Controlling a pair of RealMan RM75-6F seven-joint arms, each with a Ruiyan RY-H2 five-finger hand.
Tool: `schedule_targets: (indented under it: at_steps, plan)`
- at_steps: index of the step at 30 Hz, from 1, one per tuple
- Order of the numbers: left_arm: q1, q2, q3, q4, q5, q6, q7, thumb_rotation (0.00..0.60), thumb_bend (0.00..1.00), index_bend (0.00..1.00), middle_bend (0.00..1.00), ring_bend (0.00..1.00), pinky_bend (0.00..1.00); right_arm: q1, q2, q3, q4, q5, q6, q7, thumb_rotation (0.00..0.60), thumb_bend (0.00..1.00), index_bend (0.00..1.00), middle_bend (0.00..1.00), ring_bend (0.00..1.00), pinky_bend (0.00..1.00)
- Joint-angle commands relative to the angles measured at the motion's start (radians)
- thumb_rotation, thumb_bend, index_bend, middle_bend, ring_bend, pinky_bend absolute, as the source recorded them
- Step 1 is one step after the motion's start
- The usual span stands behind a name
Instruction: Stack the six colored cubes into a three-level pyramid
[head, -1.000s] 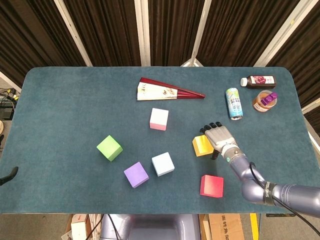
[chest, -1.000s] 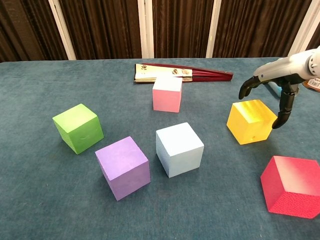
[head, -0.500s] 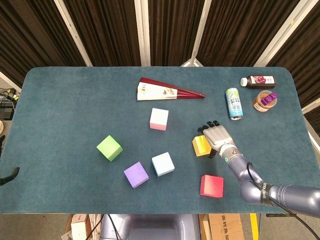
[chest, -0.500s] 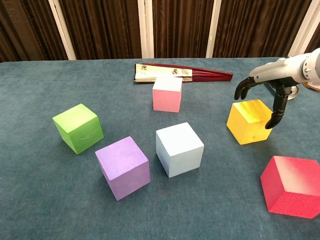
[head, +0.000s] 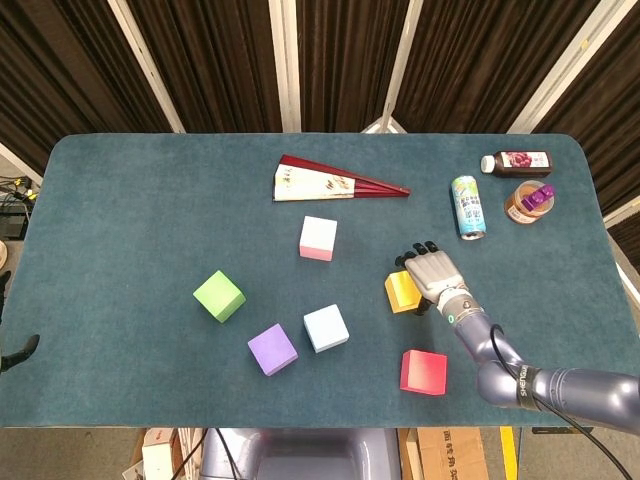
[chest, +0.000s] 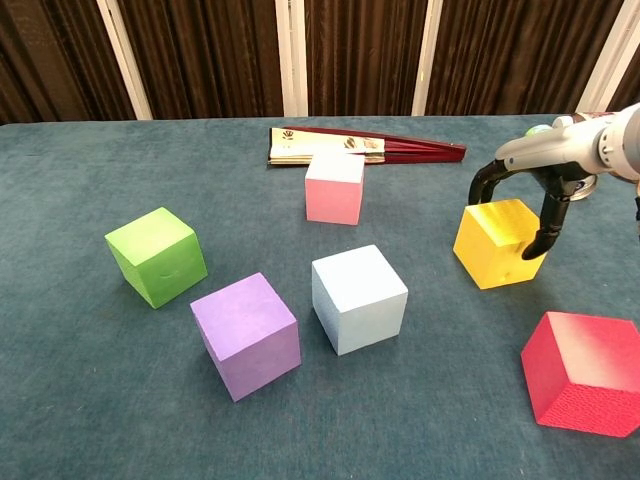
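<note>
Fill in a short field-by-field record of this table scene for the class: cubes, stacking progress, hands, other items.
cubes: green cube, purple cube, light blue cube, pink cube, yellow cube, red cube
stacking: none stacked; all apart on the table
right hand: arched over the yellow cube, fingers either side
left hand: partly in view at the left edge
other items: folded fan, can, bottle

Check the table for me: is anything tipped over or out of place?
The can and the bottle lie on their sides at the far right. All six cubes sit flat and apart, none stacked.

Six cubes (head: 318, 238), one fan (head: 335, 183) — one can (head: 466, 207), one bottle (head: 517, 162), one jar (head: 527, 203).
</note>
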Motion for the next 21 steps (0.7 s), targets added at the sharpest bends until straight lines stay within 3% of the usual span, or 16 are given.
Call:
schedule_targets:
  at_steps: [1,13,21]
  plan:
    - [0.0,0.0,0.0,0.0,-0.001,0.0,0.001,0.6,0.28,0.06,0.0,0.0,0.0,0.0,-0.004,-0.002,0.006,-0.007,-0.002,0.002,0.6,0.29,0.23,0.22,0.06,0.0]
    - [-0.003,-0.002,0.003,-0.001,-0.002,-0.003,0.005,0.6,0.28,0.06,0.0,0.0,0.0,0.002,-0.009,-0.006,0.013,-0.02,-0.005,0.014,0.6,0.31,0.24,0.24,0.07,0.0]
    - [-0.006,-0.003,0.006,-0.002,-0.002,-0.01,0.007,0.6,0.28,0.07,0.0,0.0,0.0,0.004,-0.003,-0.009,0.006,-0.025,0.002,0.016,0.6,0.31,0.37,0.36,0.16,0.0]
